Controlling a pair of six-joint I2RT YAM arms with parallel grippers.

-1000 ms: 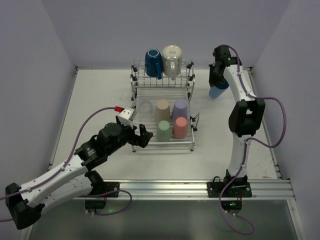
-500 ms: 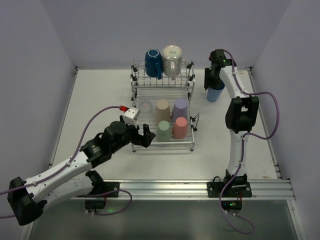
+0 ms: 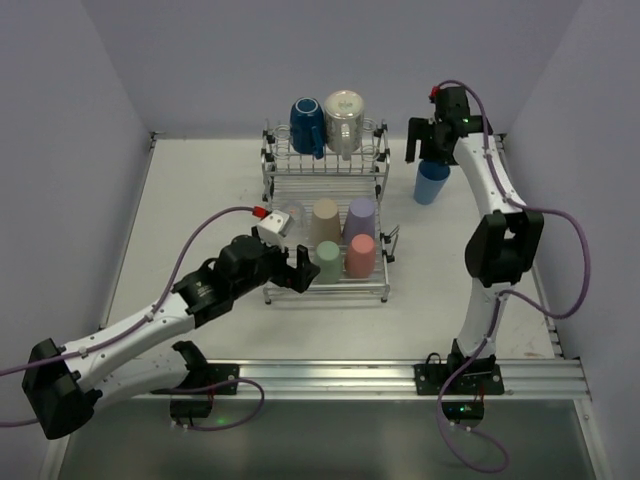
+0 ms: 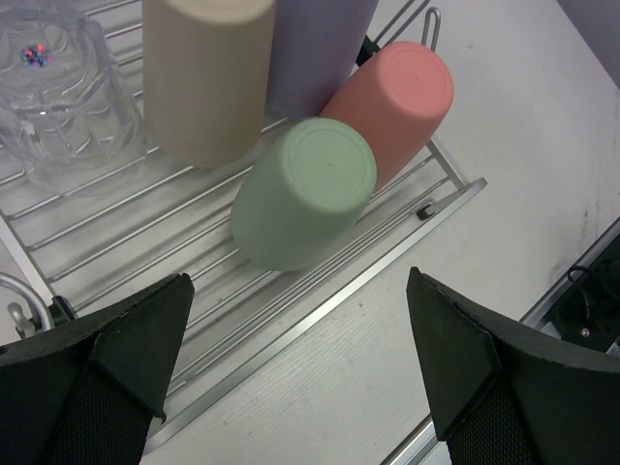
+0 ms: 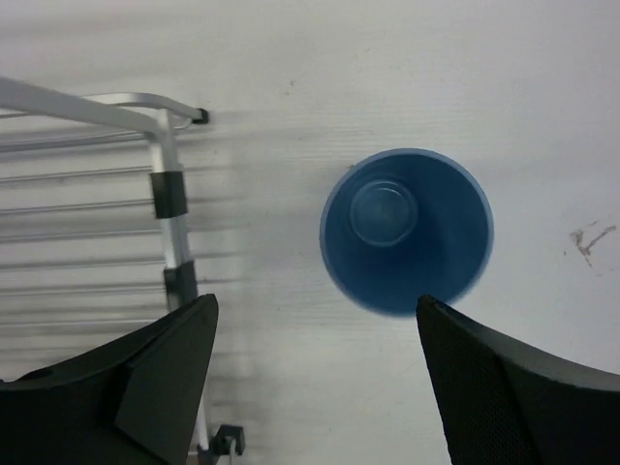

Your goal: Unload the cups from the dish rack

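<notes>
- Top external: dish rack (image 3: pixel 325 186) mid-table (image 3: pixel 200 200). Clear cup (image 3: pixel 290 215), tan cup (image 3: pixel 324 222), lavender cup (image 3: pixel 360 217), green cup (image 3: pixel 327 262) and pink cup (image 3: pixel 360 255) mouth-down on near tray. Dark-blue mug (image 3: pixel 307 125) and glass mug (image 3: pixel 343 122) on far raised tier.
- Left gripper (image 3: pixel 303 272): jaws spread wide, empty, at the rack's near-left corner, green cup just ahead.
- Right gripper (image 3: pixel 432 150): jaws spread wide, empty, over blue cup (image 3: pixel 432 183), which stands mouth-up on the table right of the rack.

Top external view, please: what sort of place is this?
Probably a robotics test cell, not a kitchen: left arm and right arm bolted to a metal rail, plain walls boxing in a white table, a dish rack of plastic cups.
</notes>
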